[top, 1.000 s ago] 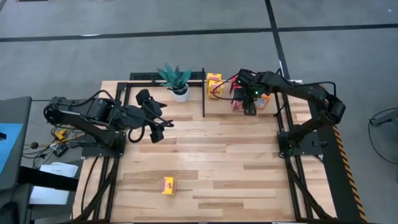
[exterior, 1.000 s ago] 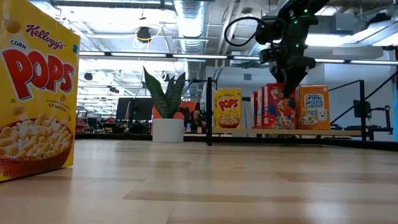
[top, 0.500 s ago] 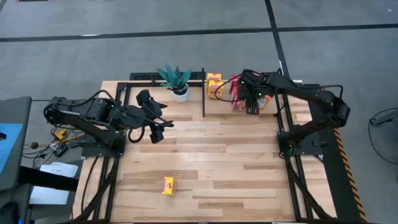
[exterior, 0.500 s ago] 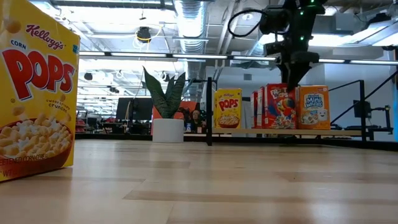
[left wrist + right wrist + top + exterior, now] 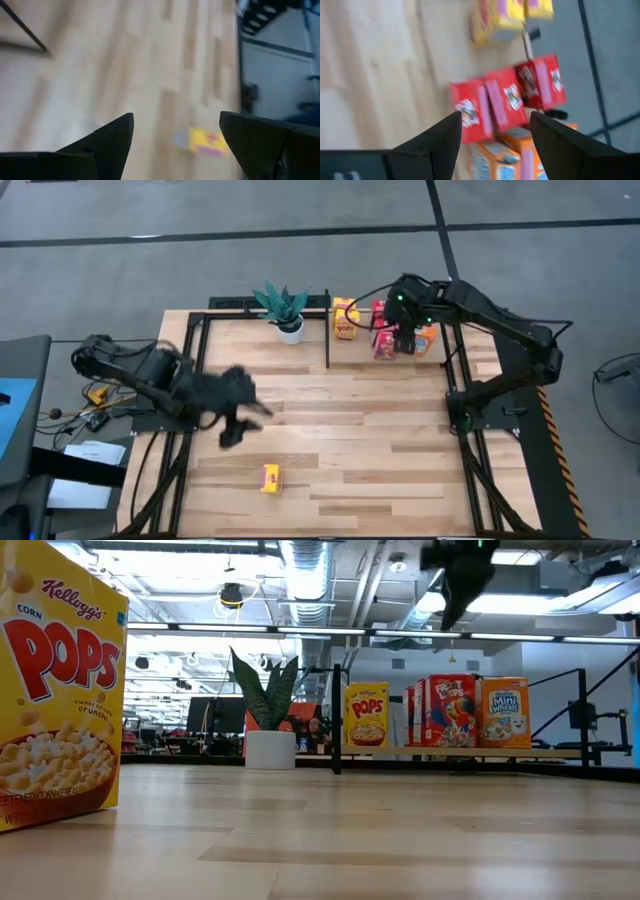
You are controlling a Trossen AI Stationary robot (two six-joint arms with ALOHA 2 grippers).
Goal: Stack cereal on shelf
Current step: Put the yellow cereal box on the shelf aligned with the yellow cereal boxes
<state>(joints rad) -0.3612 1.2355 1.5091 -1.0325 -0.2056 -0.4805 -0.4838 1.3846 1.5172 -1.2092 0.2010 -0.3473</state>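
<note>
Yellow cardboard marks the lone Corn Pops box [image 5: 271, 478], standing on the light wood counter [image 5: 350, 440] toward six o'clock, well apart from everything else. In the low view the same box [image 5: 57, 690] stands upright, very near the camera. The left gripper [image 5: 232, 430] hangs over the counter toward nine o'clock, up and left of that box; its fingers [image 5: 107, 140] are spread wide with nothing between them, and its wrist camera sees the yellow box [image 5: 207, 142] on the boards beyond.

The shelf [image 5: 330, 330], framed by thin black posts, runs along the counter's twelve o'clock edge. Its right section holds two yellow Corn Pops boxes [image 5: 344, 318], red Froot Loops boxes [image 5: 383, 340] and two orange Mini-Wheats boxes [image 5: 426, 338], upright and side by side. A potted green plant [image 5: 285, 310] stands in the left section. The right gripper [image 5: 405, 330] hovers above the red boxes toward one o'clock, clear of them; its fingers [image 5: 432, 140] are open and empty, with the red boxes [image 5: 510, 97] showing past them.
</note>
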